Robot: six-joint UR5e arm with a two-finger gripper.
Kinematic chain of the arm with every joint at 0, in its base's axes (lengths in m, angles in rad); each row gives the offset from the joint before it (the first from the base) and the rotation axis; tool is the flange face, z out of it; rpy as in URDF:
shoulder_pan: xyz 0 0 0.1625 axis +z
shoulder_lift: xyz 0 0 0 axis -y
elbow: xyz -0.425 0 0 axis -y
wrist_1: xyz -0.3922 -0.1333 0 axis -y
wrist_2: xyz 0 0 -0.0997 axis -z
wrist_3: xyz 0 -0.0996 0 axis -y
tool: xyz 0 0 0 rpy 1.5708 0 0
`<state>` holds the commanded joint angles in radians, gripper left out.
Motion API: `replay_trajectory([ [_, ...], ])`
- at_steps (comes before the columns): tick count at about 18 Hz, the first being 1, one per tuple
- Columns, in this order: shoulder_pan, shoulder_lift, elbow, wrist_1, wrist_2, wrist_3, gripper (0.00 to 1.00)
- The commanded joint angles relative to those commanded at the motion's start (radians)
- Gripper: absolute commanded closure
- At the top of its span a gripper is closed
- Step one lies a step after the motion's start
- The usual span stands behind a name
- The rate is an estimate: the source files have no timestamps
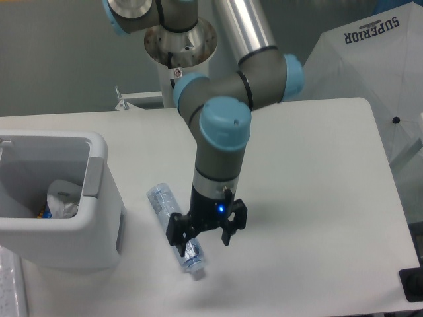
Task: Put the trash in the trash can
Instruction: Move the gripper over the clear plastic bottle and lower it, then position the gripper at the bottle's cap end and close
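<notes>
The long clear crushed plastic bottle (pixel 160 203) lies on the white table, slanting from beside the trash can down to its cap end (pixel 192 266) near the front. My gripper (pixel 203 236) hangs open high above the bottle's lower half, fingers spread to either side, holding nothing. The trash can (pixel 99 198), a boxy white bin with a grey side panel, stands at the left edge. Inside it rests a crumpled whitish wrapper (pixel 63 200).
A blue-and-yellow scrap (pixel 43 212) shows deep in the bin beside the wrapper. The arm's base (pixel 180 41) stands at the back. A white canopy marked SUPERIOR (pixel 370 59) rises beyond the right edge. A black object (pixel 412 285) sits at the bottom right corner.
</notes>
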<state>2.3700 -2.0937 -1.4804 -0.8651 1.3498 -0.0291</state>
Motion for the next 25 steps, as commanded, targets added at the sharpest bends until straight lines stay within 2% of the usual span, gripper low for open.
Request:
replay_trajectory([
  [7,-0.041,-0.058,-0.005,0.003,0.083,0.0,0.01],
  [11,-0.055,-0.115,0.035,0.005,0.1,-0.029,0.01],
  [13,-0.083,-0.138,0.043,0.006,0.159,-0.032,0.01],
  [21,-0.089,-0.16,0.045,0.017,0.186,-0.034,0.03],
  [25,-0.097,-0.167,0.045,0.017,0.212,-0.041,0.09],
])
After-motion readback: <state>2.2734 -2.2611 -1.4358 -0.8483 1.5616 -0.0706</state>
